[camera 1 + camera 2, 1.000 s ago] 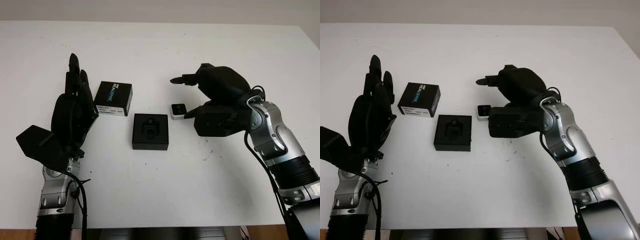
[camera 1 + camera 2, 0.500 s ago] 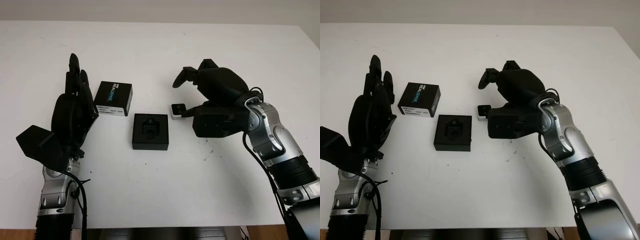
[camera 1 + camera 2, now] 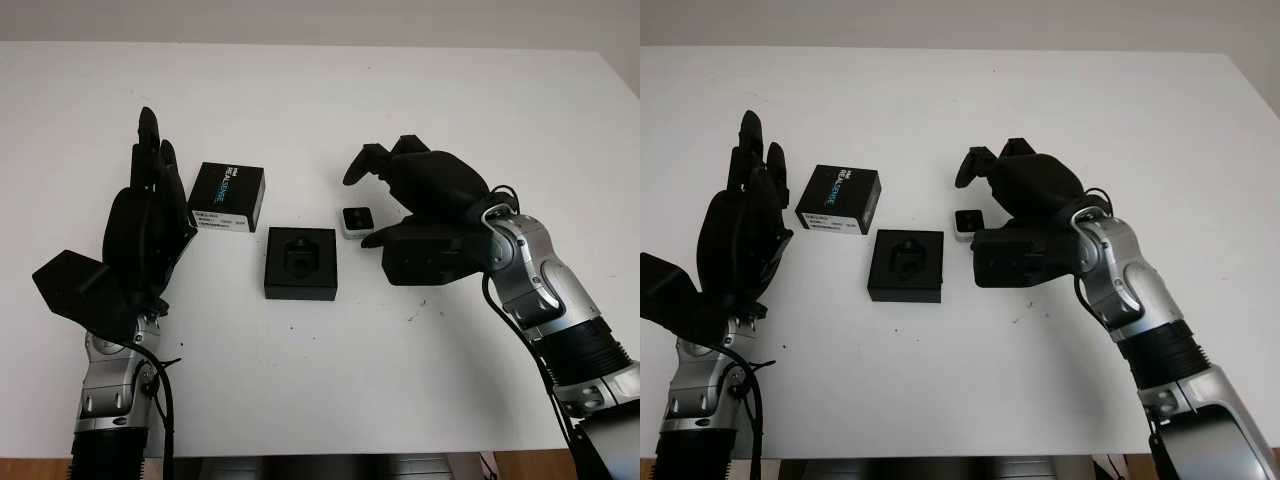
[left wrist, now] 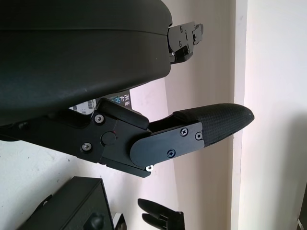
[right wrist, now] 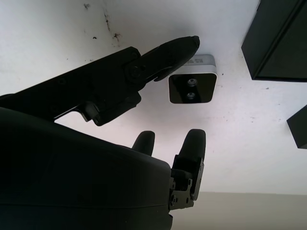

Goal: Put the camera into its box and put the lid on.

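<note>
The small white camera (image 3: pixel 355 221) with a black face lies on the table just right of its open black box (image 3: pixel 300 263). The black lid (image 3: pixel 227 196) with printed lettering lies to the box's upper left. My right hand (image 3: pixel 362 205) arches over the camera and is open. Its thumb (image 5: pixel 175 50) touches the camera's (image 5: pixel 192 88) near side, while the other fingertips (image 5: pixel 192 141) hang on the far side with a gap. My left hand (image 3: pixel 150 215) stands upright, open, left of the lid.
The white table (image 3: pixel 330 380) has bare room in front of the box and behind the lid. Its far edge runs along the top and its right corner lies at the upper right. A few small dark specks mark the surface near my right hand.
My right hand's long fingers have curled down from pointing out over the camera, and the hand has sunk a little. The camera, box, lid and left hand have not moved.
</note>
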